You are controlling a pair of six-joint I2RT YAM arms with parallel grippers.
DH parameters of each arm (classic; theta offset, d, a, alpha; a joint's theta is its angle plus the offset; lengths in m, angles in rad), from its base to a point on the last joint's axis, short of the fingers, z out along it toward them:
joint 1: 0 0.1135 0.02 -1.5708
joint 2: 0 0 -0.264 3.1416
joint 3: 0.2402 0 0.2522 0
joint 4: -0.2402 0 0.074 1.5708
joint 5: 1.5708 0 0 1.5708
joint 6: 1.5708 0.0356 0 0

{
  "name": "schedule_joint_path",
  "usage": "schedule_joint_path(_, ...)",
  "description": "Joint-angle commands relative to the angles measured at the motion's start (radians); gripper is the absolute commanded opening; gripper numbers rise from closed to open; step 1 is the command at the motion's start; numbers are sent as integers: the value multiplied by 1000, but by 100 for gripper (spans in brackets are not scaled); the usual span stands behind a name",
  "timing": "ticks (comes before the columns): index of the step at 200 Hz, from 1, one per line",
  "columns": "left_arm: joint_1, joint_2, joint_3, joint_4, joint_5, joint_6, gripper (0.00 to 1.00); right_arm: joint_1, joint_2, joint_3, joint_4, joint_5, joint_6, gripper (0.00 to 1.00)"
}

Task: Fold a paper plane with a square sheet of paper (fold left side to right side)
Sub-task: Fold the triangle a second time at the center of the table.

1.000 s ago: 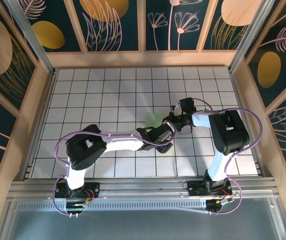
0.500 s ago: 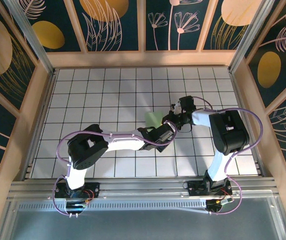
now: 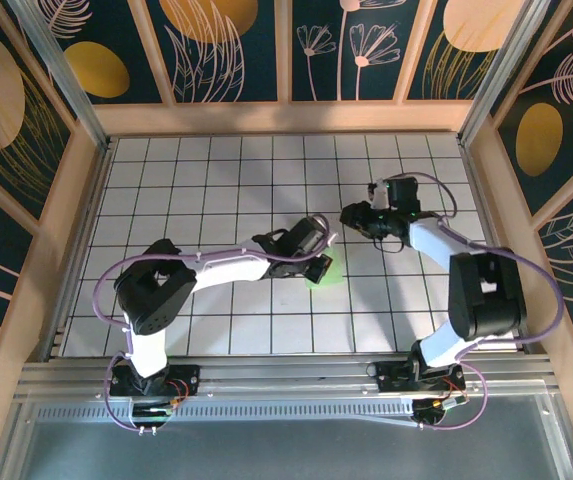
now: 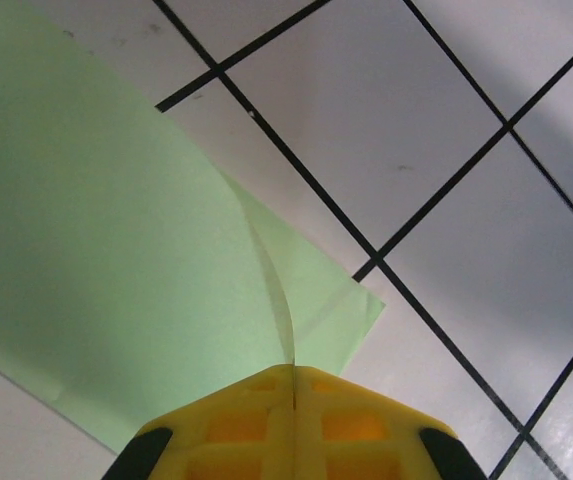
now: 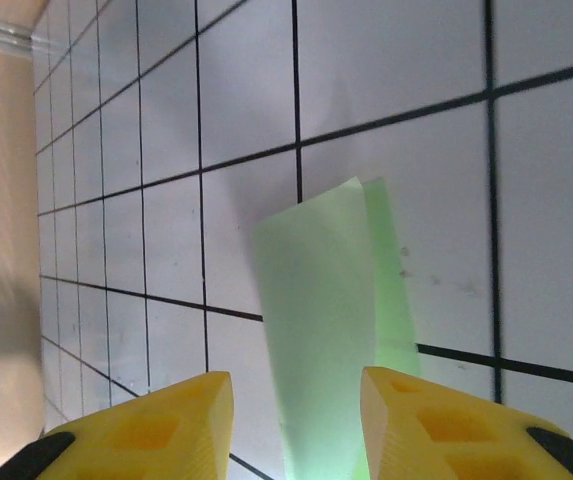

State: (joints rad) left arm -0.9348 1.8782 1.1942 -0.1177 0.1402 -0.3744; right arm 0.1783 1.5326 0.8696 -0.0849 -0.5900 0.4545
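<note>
- Since a second ago the right claw has drawn away from the middle of the worktop, towards the far right, and no longer meets the left claw over the paper.
- Meanwhile the left arm has swung, and the sheet of paper now shows a little nearer to the arm bases and further right than it did before.
- From above, the pale green sheet peeks out from under the left claw, on the white tiles near the centre of the worktop.
- Left wrist view: the two yellow fingers are pressed together, and a thin edge of the sheet runs straight into the seam between them (so this claw is clamped on the paper).
- From that pinched edge one layer curves away, while a second layer beneath lies flat, its corner pointing towards a black grid line.
- Right wrist view: its yellow fingers stand apart with the green sheet showing between them, gripping nothing.
- Beyond those fingers the sheet shows as a narrow green strip of two layers, the right-hand layer peeking out beside the front one.
- Whether that strip stands fully clear of the tiles, I cannot tell.
</note>
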Motion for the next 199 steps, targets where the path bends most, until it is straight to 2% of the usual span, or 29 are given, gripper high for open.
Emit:
schedule_joint_path(1,39,-6,-40,74,219,-92,0,-20,-81,-71,-78,59,-75,38)
schedule_joint_path(13,61,-3,-62,112,264,-125,0,-18,-119,-107,-97,51,-95,34)
schedule_joint_path(36,105,-5,-106,178,321,-188,0,-3,-181,-191,-97,9,-98,16)
schedule_joint_path(56,127,7,-122,214,366,-220,0,53,-209,-260,-67,-17,-64,0)
schedule_joint_path(112,140,34,-128,216,361,-258,0,209,-175,-383,113,-16,83,0)
schedule_joint_path(199,148,36,-126,190,344,-253,0,235,-67,-360,143,31,76,0)
